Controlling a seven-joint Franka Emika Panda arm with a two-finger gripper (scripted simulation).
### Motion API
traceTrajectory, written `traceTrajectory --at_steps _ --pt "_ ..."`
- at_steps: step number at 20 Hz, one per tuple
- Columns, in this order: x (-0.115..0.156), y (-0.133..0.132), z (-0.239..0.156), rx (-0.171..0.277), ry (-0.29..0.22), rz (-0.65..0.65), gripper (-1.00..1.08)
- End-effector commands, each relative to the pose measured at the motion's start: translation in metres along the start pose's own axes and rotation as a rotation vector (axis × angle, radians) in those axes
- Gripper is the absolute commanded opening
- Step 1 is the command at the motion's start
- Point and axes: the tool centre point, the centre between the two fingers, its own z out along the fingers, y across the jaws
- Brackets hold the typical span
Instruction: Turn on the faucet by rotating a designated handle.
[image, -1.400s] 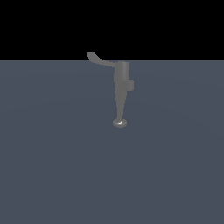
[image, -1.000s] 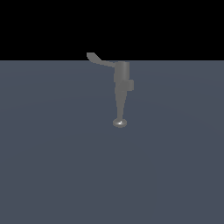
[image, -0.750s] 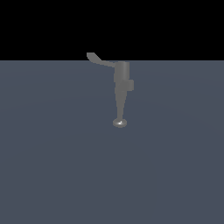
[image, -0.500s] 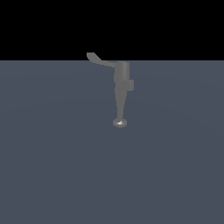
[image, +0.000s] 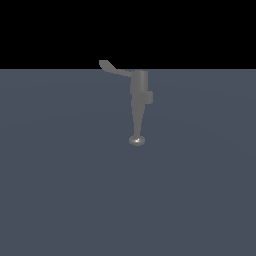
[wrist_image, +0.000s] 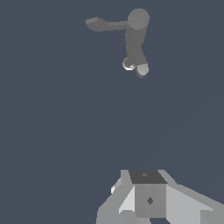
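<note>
The faucet stands upright on the floor, its handle projecting from its top. The gripper sits well apart from the faucet; whether its jaws are wide or narrow cannot be told.

Matte grey faucet, grey handle, slate-blue floor, light-grey end effector

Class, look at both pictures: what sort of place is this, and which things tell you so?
Probably a bare simulated test scene, not a real kitchen: a plain grey faucet with a lever handle stands alone on a flat, featureless grey floor under a black backdrop.
</note>
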Motion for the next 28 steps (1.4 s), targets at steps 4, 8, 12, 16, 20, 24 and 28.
traceTrajectory --at_steps 4,8,12,16,20,24,28 --pt "0.027 -0.004 0.005 0.030 -0.010 0.104 -1.00" --pt "0.052 -0.008 0.013 0.052 -0.022 0.203 -1.00" --pt "0.077 -0.011 0.022 0.067 -0.034 0.306 -1.00" --pt "0.102 -0.016 0.033 0.076 -0.047 0.412 -1.00" --pt "0.127 -0.020 0.047 0.079 -0.058 0.519 -1.00" --pt "0.151 -0.024 0.062 0.076 -0.066 0.628 -1.00" --pt "0.174 -0.029 0.078 0.067 -0.070 0.736 -1.00"
